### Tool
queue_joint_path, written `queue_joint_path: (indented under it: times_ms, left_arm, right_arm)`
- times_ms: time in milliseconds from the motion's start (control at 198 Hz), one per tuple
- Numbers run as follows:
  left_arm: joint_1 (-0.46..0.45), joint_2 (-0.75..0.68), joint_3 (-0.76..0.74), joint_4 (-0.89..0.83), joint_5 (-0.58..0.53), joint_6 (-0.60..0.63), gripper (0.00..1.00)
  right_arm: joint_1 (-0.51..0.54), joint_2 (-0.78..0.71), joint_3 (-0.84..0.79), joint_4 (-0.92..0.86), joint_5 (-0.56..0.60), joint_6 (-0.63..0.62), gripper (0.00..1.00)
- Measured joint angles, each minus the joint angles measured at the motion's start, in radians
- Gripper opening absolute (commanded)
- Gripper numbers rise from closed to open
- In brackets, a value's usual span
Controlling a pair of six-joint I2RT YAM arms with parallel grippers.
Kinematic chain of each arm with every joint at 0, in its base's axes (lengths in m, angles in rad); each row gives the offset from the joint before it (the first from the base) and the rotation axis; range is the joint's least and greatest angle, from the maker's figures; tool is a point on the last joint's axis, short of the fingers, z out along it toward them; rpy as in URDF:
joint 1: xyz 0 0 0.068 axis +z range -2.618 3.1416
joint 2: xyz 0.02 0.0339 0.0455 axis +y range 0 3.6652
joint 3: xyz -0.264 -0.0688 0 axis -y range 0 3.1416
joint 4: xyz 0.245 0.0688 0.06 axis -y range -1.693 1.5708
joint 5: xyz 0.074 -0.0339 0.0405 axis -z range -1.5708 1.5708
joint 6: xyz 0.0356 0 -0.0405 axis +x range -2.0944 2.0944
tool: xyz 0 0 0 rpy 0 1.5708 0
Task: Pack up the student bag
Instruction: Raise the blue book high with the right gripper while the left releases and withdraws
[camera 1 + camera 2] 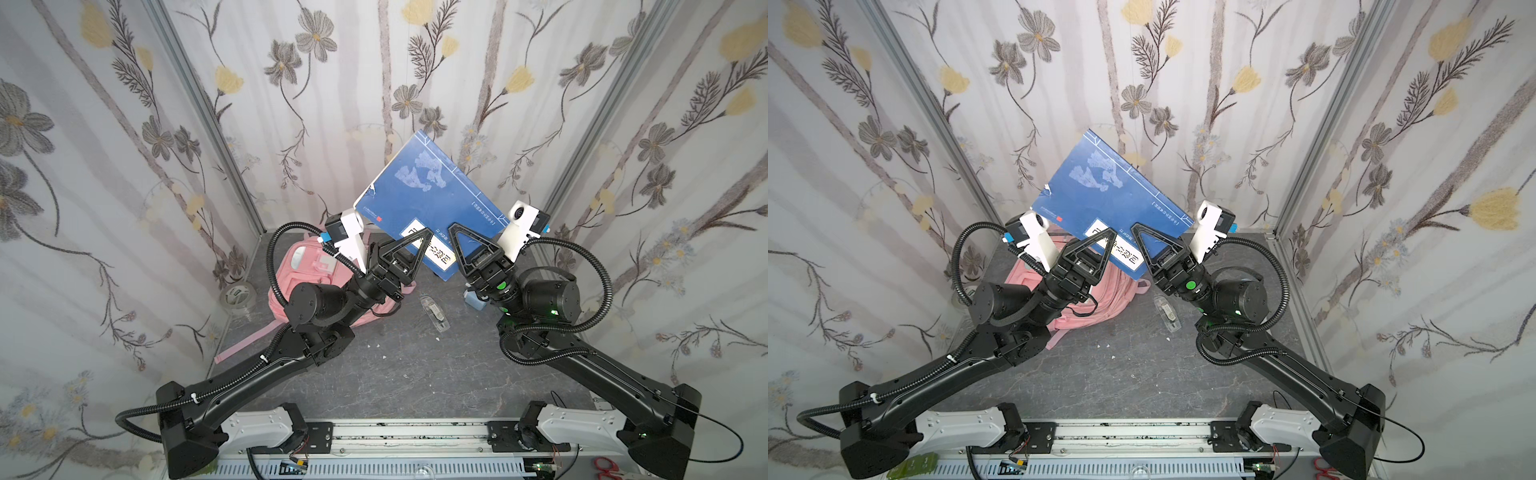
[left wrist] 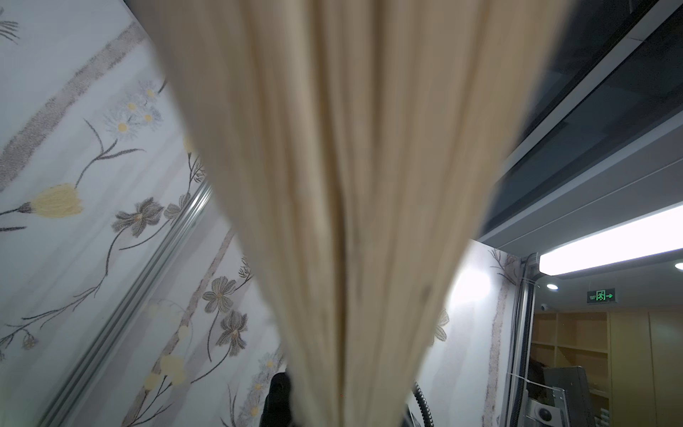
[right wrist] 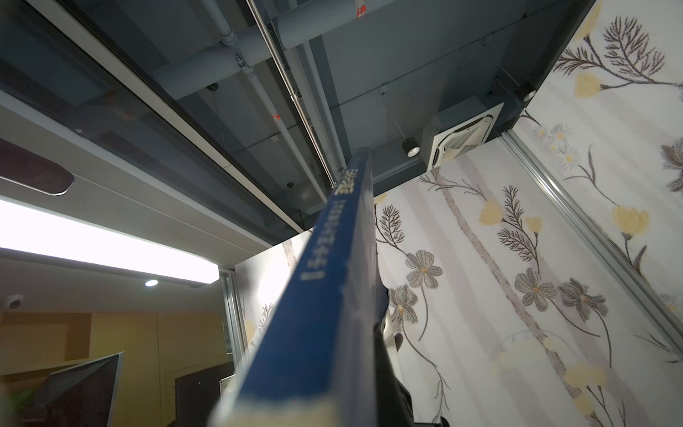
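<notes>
A blue book (image 1: 424, 195) (image 1: 1104, 195) hangs tilted in the air above the table, held at its lower edge by both arms. My left gripper (image 1: 424, 240) (image 1: 1106, 241) is shut on the book from the left and my right gripper (image 1: 457, 237) (image 1: 1140, 237) is shut on it from the right. The left wrist view is filled by the book's cream page edges (image 2: 351, 222); the right wrist view looks along its blue spine (image 3: 325, 295). The pink student bag (image 1: 305, 262) (image 1: 1119, 291) lies on the table below the left arm, partly hidden by it.
A roll of clear tape (image 1: 237, 296) sits by the left wall. A clear plastic item (image 1: 434, 312) (image 1: 1168, 312) lies mid-table. A light-blue box (image 1: 473, 300) peeks out under the right wrist. A pink strap (image 1: 245, 343) trails toward the front left. Flowered walls enclose three sides.
</notes>
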Motion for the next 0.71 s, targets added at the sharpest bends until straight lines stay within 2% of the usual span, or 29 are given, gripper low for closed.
queue_joint_path:
  times_ms: [20,91,182,309,400,521,602,709]
  left_arm:
    - [-0.005,-0.002,-0.008,0.007,-0.012,0.000,0.04]
    - [-0.010,-0.017,-0.029,0.002,-0.040,0.001,0.45]
    - [-0.008,-0.062,-0.047,-0.046,-0.098,0.027,0.67]
    - [-0.007,-0.172,-0.030,-0.248,-0.230,0.141,0.69]
    - [0.003,-0.206,0.062,-0.508,-0.370,0.239,0.70]
    - [0.033,-0.205,0.108,-0.802,-0.557,0.288,0.71]
    - [0.077,-0.167,0.101,-0.983,-0.595,0.277,0.70]
    - [0.171,-0.058,0.140,-1.220,-0.574,0.212,0.70]
  right_arm:
    - [0.000,-0.001,-0.004,0.000,0.004,-0.001,0.00]
    - [0.002,-0.008,-0.014,-0.018,0.015,-0.002,0.00]
    - [-0.005,-0.040,-0.018,-0.057,0.057,-0.017,0.00]
    - [-0.033,-0.133,0.008,-0.212,0.144,-0.075,0.00]
    - [-0.063,-0.223,0.024,-0.449,0.256,-0.124,0.00]
    - [-0.136,-0.360,-0.014,-0.740,0.441,-0.144,0.00]
    - [-0.186,-0.449,-0.054,-0.907,0.534,-0.140,0.00]
    - [-0.210,-0.531,-0.100,-1.060,0.620,-0.125,0.00]
